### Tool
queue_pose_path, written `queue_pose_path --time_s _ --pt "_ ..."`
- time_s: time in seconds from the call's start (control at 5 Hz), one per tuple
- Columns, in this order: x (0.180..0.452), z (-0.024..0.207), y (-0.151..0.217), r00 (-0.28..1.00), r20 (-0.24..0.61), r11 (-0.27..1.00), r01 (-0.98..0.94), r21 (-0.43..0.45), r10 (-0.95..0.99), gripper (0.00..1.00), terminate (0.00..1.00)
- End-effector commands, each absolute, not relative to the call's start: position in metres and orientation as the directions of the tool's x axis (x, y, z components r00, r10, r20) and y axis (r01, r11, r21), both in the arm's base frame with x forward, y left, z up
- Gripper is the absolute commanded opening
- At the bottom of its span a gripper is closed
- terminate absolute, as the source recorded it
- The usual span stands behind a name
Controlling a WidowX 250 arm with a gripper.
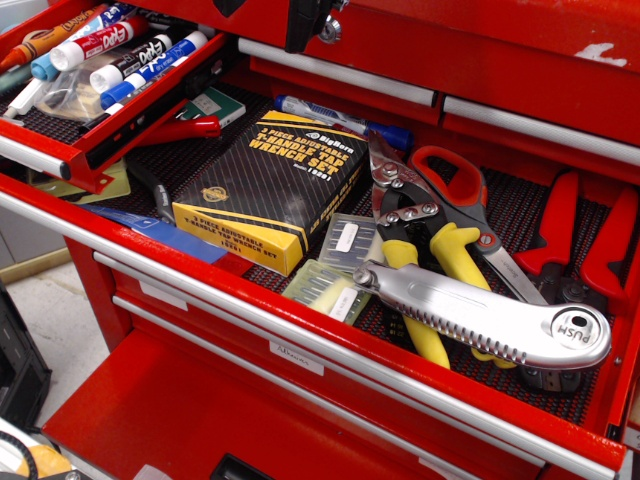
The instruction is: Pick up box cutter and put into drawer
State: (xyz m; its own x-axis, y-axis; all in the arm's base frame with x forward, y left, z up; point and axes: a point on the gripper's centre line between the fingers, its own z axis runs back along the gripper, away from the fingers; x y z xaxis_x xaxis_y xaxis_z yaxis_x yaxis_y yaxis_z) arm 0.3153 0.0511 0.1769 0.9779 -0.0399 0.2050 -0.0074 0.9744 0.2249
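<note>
The box cutter (pixel 480 315), a long silver handle with a ridged lower edge and a round silver "PUSH" button at its right end, lies in the wide red tool drawer (pixel 300 335). It rests across the yellow-handled snips (pixel 425 260), close to the drawer's front rail. The narrow shallow red drawer (pixel 150 112) is open at the upper left, with a black mesh liner and a silver front rail, and holds several markers (pixel 100 45). Part of the gripper shows at the top edge of this view.
In the wide drawer there is also a black-and-yellow wrench set box (pixel 270 185), red-handled scissors (pixel 470 200), red-handled pliers (pixel 585 245), small clear cases (pixel 335 265) and a blue pen (pixel 340 120). Closed red drawers lie above and below.
</note>
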Motion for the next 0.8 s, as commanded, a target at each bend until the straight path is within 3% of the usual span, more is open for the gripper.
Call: queue_pose_path --time_s 0.0,0.2,0.4,0.6 --pt "0.315 0.177 0.051 0.978 0.205 0.974 -0.007 0.225 -0.04 1.0 0.0" --pt "0.298 0.183 0.008 0.972 0.098 0.953 -0.228 0.2 0.212 1.0 0.0" --pt "0.294 0.191 -0.026 0.894 0.029 0.869 -0.442 0.221 0.447 1.0 0.0" --pt "0.293 0.185 -0.055 0.755 -0.03 0.747 -0.642 0.172 0.655 1.0 0.0"
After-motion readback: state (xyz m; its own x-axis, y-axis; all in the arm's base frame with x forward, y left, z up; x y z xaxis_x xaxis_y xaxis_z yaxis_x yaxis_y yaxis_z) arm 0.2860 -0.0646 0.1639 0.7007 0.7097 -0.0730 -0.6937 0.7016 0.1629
